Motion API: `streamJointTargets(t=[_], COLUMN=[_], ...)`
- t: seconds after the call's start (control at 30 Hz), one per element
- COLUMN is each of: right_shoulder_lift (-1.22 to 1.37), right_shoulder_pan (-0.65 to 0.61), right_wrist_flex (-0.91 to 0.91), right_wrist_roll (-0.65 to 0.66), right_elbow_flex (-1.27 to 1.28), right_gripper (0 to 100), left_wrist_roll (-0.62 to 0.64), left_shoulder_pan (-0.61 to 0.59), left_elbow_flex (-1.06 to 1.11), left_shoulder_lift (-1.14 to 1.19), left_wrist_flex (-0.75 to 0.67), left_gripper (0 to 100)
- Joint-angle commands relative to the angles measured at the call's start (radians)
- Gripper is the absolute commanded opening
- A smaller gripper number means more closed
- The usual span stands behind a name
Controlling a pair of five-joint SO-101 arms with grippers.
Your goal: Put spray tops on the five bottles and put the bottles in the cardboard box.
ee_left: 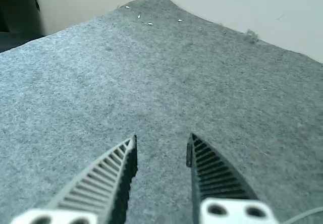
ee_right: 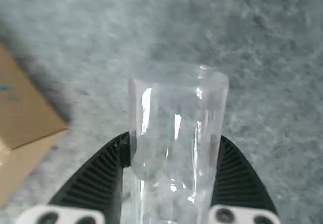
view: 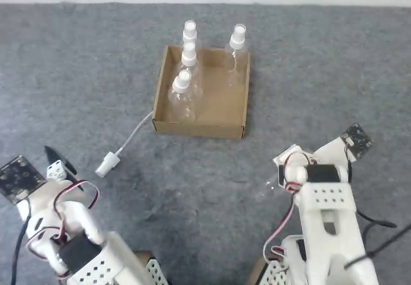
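Right claw (ee_right: 173,141): clamped across the body of a clear bottle (ee_right: 176,108) with no spray top seen on it, probably held steady for capping.
Left claw (ee_left: 161,143): parted and empty, over the grey bench (ee_left: 166,72).
Loose spray top (view: 108,164): one, lying on the bench between the left arm and the cardboard box (view: 199,129) (likely meant for the held bottle).
Capped bottles (view: 182,95): four, upright in the box.
Bottles altogether: five.

cardboard box (view: 199,129): plain brown
4 boxed bottles (view: 182,106): clear, white spray tops (view: 183,79)
gripped bottle (ee_right: 176,113): clear, colourless
loose spray top (view: 108,165): white, white tube
table cover (view: 77,73): mottled grey
left gripper (ee_left: 162,137): black ridged jaws, white base
right gripper (ee_right: 174,137): black ridged jaws, white base
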Motion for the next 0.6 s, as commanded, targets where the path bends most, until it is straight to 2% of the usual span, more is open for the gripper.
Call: streamJointTargets(t=[0.0,0.1,0.3,0.57], right_shoulder_lift=[0.102,0.171,0.280,0.395], right_shoulder_pan=[0.015,0.015,0.005,0.015], right_wrist_flex=[-0.031,-0.031,-0.031,-0.027], right_wrist_roll=[-0.012,-0.014,-0.054,-0.092], right_elbow_flex=[-0.121,-0.178,-0.253,-0.348], right_gripper=[13.9,15.6,33.7,34.0], left_wrist_roll=[0.005,0.005,0.005,0.005], left_shoulder_pan=[0.003,0.003,0.003,0.005], left_elbow_flex=[-0.005,-0.002,-0.001,-0.001], left_shoulder_lift=[-0.020,-0.020,-0.020,-0.020], left_wrist_flex=[-0.031,-0.032,-0.032,-0.032], left_gripper=[16,16,16,16])
